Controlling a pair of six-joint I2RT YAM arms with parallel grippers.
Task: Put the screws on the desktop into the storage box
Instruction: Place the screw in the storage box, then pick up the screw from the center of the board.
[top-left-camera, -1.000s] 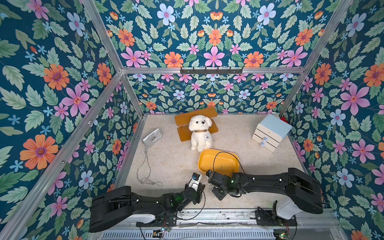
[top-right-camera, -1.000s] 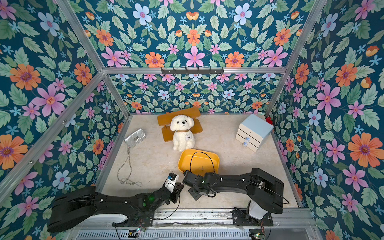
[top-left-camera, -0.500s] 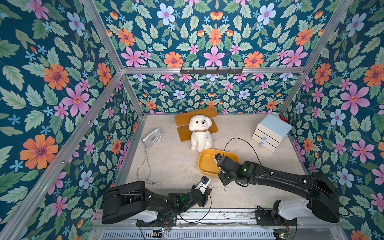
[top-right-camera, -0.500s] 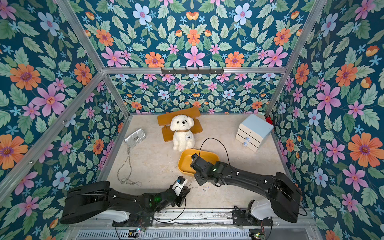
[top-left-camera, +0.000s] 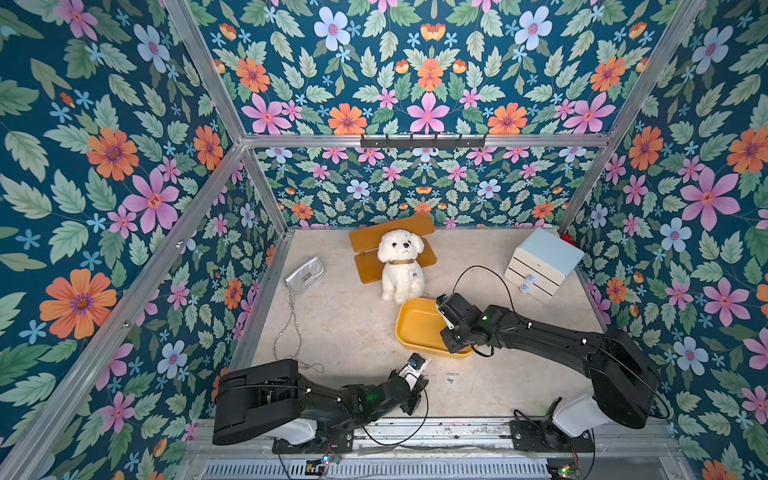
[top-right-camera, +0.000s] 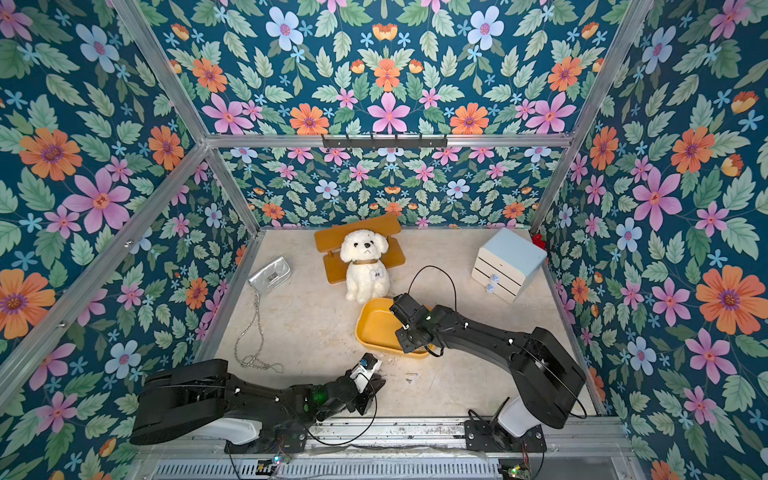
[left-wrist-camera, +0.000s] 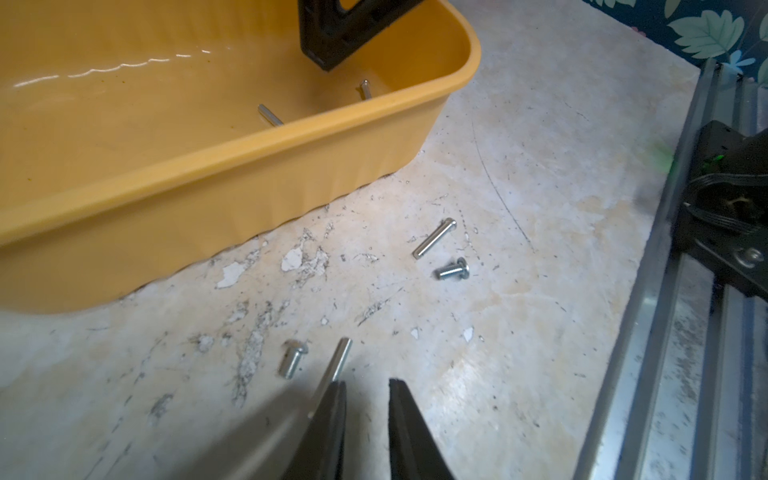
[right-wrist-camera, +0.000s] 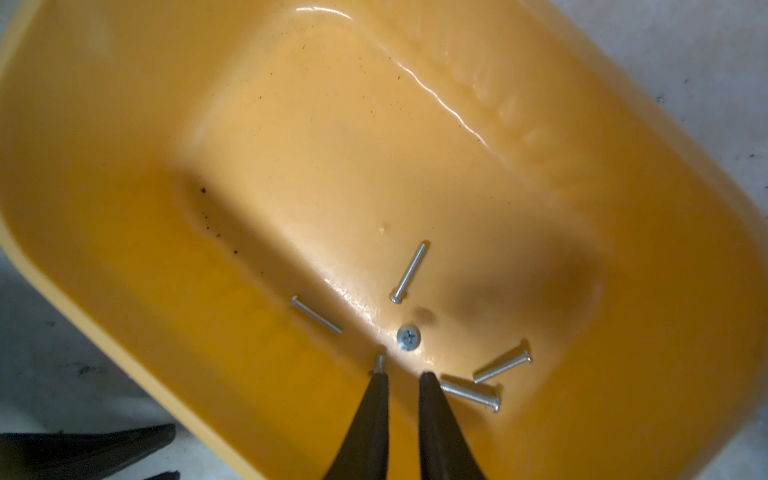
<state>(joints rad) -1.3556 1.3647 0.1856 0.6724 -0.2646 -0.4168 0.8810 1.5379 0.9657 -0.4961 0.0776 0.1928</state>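
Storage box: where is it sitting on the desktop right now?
In both top views the storage box sits near the middle of the desktop, directly in front of the plush dog, with the right gripper over its right-hand end.

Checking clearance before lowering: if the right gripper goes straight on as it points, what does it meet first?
Likely the storage box floor, at or beside the cross-head screw just ahead of the right gripper; depth unclear.

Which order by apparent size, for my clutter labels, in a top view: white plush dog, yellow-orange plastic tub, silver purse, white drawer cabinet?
1. white drawer cabinet and yellow-orange plastic tub: alike, tub partly hidden by right arm.
2. white plush dog.
3. silver purse.
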